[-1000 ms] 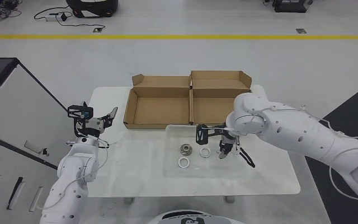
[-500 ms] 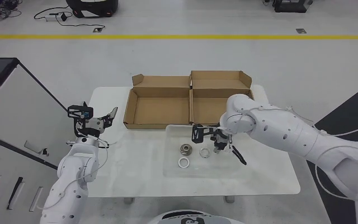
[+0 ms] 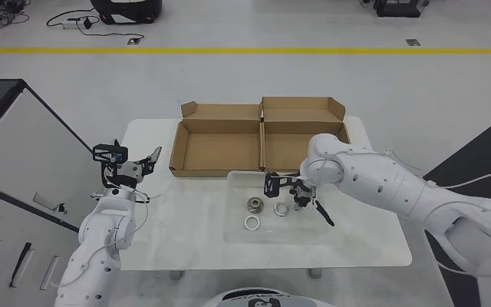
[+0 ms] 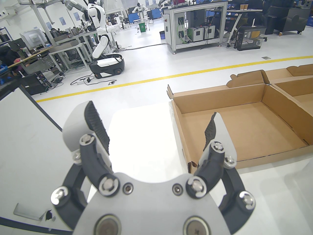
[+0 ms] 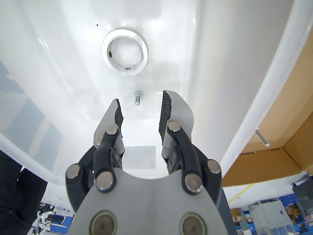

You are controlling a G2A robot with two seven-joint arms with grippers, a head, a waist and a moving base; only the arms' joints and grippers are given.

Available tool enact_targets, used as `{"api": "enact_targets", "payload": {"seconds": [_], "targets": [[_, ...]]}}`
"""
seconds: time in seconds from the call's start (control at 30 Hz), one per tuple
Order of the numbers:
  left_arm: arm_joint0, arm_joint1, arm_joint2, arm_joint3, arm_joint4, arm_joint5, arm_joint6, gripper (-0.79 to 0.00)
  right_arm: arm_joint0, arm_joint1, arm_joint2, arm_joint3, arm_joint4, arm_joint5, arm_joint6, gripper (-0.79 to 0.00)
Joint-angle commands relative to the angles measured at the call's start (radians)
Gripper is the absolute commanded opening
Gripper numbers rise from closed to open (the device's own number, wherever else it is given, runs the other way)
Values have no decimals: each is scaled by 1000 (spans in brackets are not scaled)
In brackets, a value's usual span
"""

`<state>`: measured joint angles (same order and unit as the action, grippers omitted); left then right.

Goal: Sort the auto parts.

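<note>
Over the white tray (image 3: 341, 230), the half-open right tool (image 5: 140, 97) has edged toward the metal ring (image 5: 124, 51)

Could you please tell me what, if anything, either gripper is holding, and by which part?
Nothing is held. The right gripper is open over a small bolt lying loose in the tray; the left gripper is open and empty.
</note>
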<state>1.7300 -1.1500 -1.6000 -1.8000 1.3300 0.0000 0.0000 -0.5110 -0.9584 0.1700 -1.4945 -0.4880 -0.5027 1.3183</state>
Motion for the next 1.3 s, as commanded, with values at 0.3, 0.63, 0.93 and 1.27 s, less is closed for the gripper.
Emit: {"api": "enact_targets", "payload": {"seconds": [0.3,0.63,0.93,1.27], "targets": [[0,0,0,0,0,0,0,0,-24,8,0,1,-10,-12,-12,-431],[0,0,0,0,0,0,0,0,-35,13,0,6,-19,-24,-24,-443],[0,0,0,0,0,0,0,0,-40,2,0,19,-29,-25,-25,-468],[0,0,0,0,0,0,0,0,-46,-14,0,48,-30,-30,-29,-471]]}}
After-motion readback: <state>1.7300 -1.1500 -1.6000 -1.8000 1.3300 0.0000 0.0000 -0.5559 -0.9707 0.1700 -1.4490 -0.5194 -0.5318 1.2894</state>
